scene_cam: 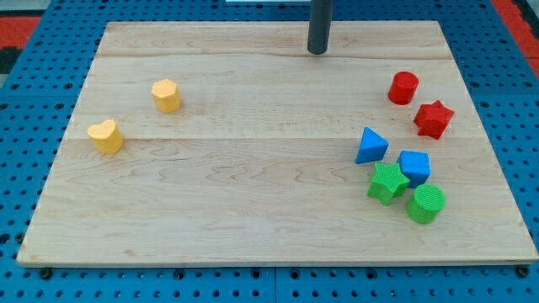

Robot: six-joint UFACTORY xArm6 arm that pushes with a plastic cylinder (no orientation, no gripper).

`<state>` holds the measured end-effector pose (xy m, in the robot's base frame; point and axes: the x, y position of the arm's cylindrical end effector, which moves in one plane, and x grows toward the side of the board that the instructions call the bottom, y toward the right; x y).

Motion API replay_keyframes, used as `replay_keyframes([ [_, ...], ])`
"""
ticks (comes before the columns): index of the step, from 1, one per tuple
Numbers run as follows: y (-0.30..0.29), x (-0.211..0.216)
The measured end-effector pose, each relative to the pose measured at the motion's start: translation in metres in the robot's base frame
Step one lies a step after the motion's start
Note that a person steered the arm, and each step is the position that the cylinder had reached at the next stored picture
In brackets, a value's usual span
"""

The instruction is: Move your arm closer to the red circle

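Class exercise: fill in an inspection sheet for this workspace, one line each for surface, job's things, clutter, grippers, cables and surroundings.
Surface: wooden board, flat, pale.
Job's things: red circle at the view's right; my tip at the view's top, apart from it, to its left.
Clutter: red star, blue triangle, blue cube, green star, green cylinder, yellow hexagon, yellow heart.
Grippers: my tip, a dark rod, at the view's top.
Cables: nothing seen.
Surroundings: blue pegboard.

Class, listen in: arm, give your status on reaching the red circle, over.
My tip at the view's top centre, touching no block. Red circle block to its lower right, near the red star block. Nothing between tip and circle.
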<state>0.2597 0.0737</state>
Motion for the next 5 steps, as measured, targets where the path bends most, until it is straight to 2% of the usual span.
replay_keyframes([
  [1, 0.021, 0.0],
  [2, 0.116, -0.011],
  [3, 0.194, 0.003],
  [4, 0.184, 0.07],
  [5, 0.14, 0.106],
])
